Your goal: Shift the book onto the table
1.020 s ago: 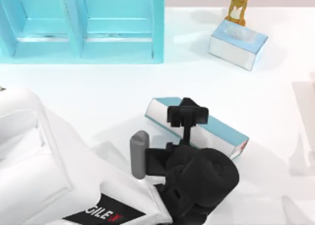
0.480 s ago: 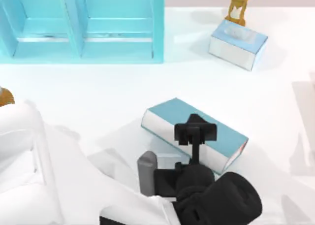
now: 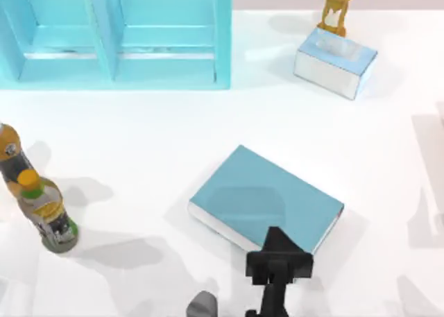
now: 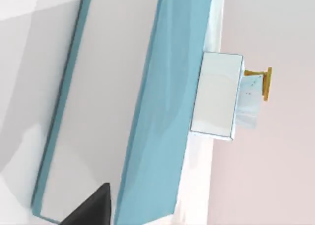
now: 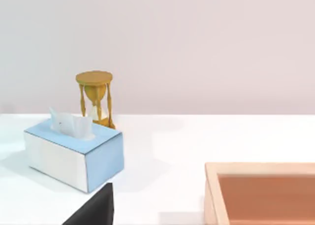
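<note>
White worktop with the book lying flat near its middle, teal cover up.
Left hand sits at the book's near edge; whether its fingers are apart or together I cannot tell. Behind stand a light-blue shelf unit, a tissue box and an hourglass; two bottles stand at the left.

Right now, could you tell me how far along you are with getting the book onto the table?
Looks done: the book lies flat, cover up, on the table, in front of the shelf unit. In hand: nothing; the left end effector sits at the book's near edge. Left: moving that arm away.
</note>
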